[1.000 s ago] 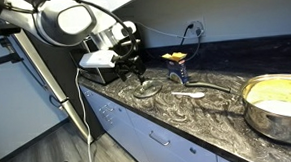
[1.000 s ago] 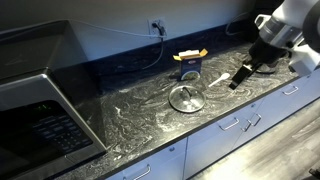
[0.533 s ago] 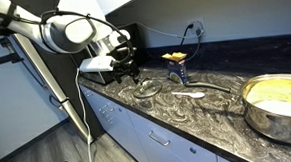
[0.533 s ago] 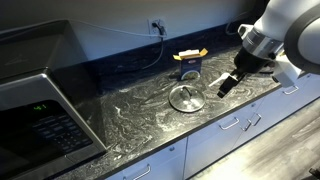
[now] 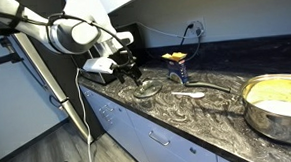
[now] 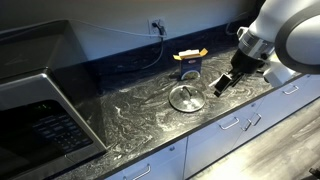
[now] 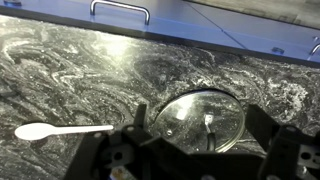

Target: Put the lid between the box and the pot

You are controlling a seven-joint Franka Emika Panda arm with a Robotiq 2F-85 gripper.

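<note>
The glass lid [image 5: 146, 88] lies flat on the dark marbled counter and shows in both exterior views [image 6: 187, 97]. In the wrist view the lid [image 7: 200, 120] sits between my two dark fingers [image 7: 262, 122]. My gripper [image 7: 200, 128] is open and empty. It hangs just beside and above the lid in both exterior views [image 5: 130, 78] [image 6: 222, 85], not touching it. The dark blue box [image 5: 176, 61] [image 6: 189, 66] stands behind the lid near the wall. The big silver pot [image 5: 277, 104] stands far along the counter and is out of view elsewhere.
A white plastic spoon [image 5: 187, 93] [image 7: 60, 130] lies between the lid and the pot. A black microwave [image 6: 40, 110] fills one end of the counter. A cable hangs from the wall outlet [image 6: 155, 25]. Drawer handles [image 7: 120, 8] run below the counter edge.
My gripper has moved closer to the lid and a little lower. The lid, box, spoon and pot have not moved.
</note>
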